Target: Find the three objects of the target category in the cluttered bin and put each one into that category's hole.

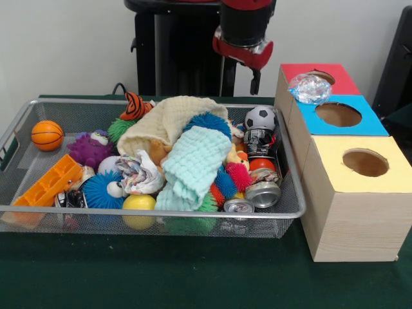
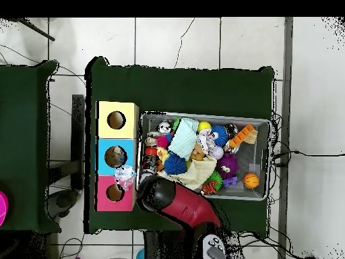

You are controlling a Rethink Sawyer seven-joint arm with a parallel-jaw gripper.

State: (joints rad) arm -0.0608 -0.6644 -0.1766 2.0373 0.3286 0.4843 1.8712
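My tool (image 1: 255,82) hangs above the far right corner of the bin (image 1: 161,214), between it and the red-topped box (image 1: 335,80); I cannot tell how it is set. 1 crumpled clear plastic bottle (image 1: 309,88) rests on the boxes beside the bin, lying across the edge where the red top meets the blue-topped box (image 1: 302,116), just beside the hole (image 1: 338,114) and not in it. Inside the bin lie cloths, spiky balls and silver cans (image 1: 262,193). The bin stands on the green tabletop (image 1: 129,277).
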